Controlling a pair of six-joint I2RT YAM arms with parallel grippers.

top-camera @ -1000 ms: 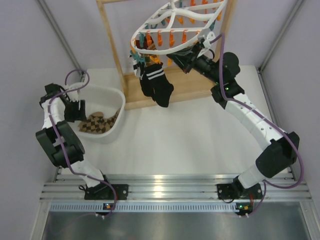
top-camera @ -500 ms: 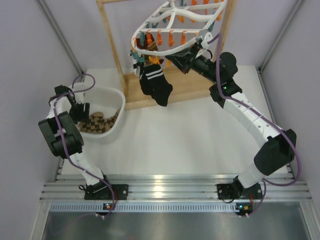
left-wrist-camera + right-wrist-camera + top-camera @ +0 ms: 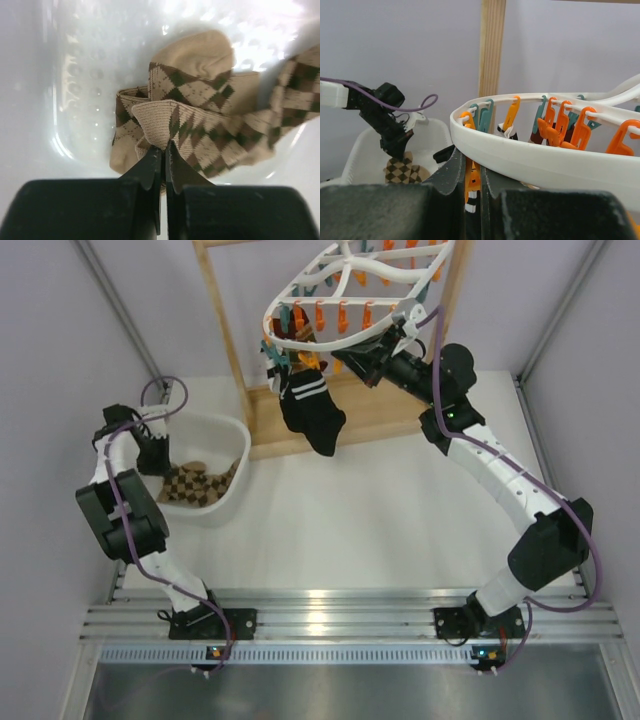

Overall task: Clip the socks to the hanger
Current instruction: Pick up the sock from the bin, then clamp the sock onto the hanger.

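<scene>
One hanger (image 3: 535, 167); left pincer (image 3: 164, 146) on one sock (image 3: 202, 137)

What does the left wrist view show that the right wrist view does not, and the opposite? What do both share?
Only the left wrist view: the left gripper shut on a ribbed cuff of the socks, and the white basin's dimpled wall. Only the right wrist view: the hanger, its orange and teal clips, the wooden post, the right gripper at the hanger's rim. Both: the socks in the basin, the left gripper at them.
</scene>
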